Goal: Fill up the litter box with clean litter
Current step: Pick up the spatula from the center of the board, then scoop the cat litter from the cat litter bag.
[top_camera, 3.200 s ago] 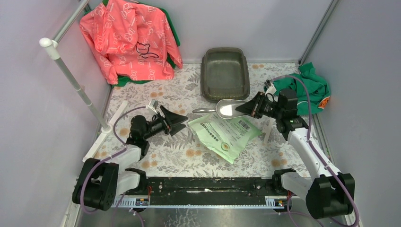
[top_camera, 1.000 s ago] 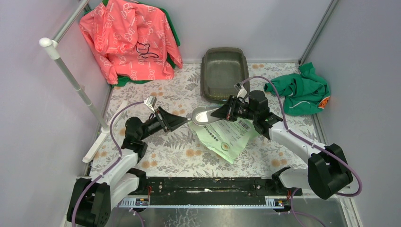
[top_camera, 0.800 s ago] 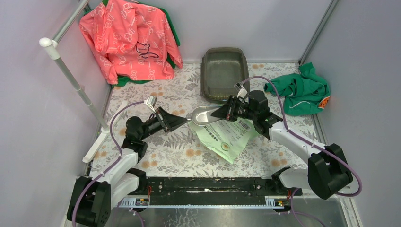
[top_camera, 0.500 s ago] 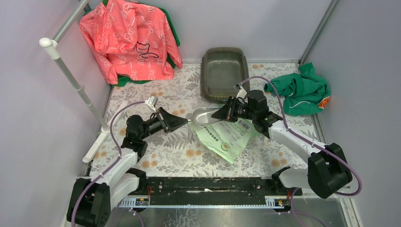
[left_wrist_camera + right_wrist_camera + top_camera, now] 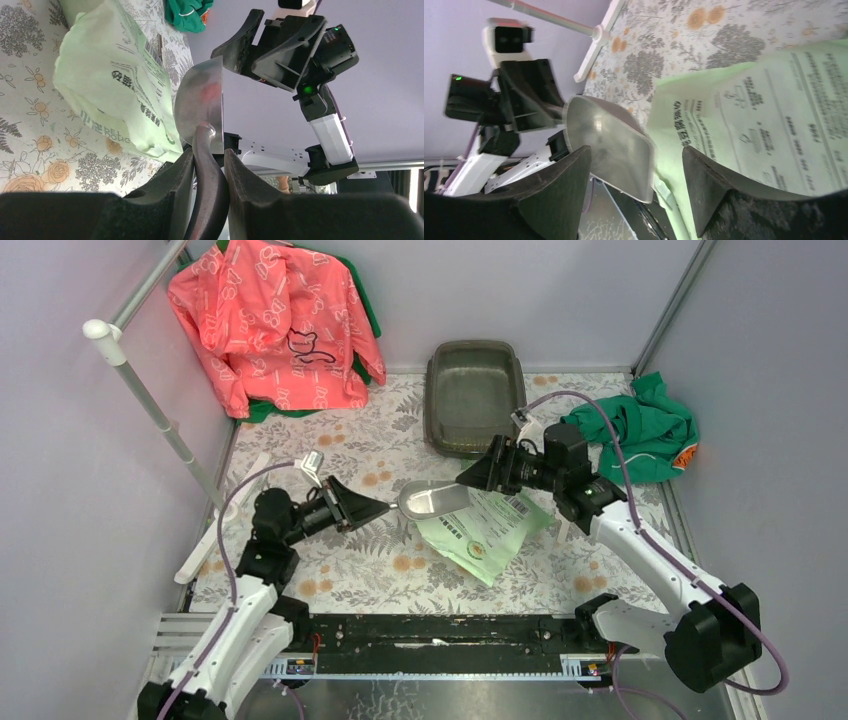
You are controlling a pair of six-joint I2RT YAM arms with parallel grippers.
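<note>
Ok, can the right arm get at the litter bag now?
Probably yes: the right gripper is open well above the bag, and the scoop in the left gripper covers only one corner.

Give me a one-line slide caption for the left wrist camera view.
Left hand grips the metal scoop by its handle beside the pale green bag; right hand open beyond the bowl.

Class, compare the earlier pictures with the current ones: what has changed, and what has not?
The scoop passed from the right gripper, which opened and drew back rightward, to the left gripper, now clamped on its handle. The litter box and the bag lie about where they were.
</note>
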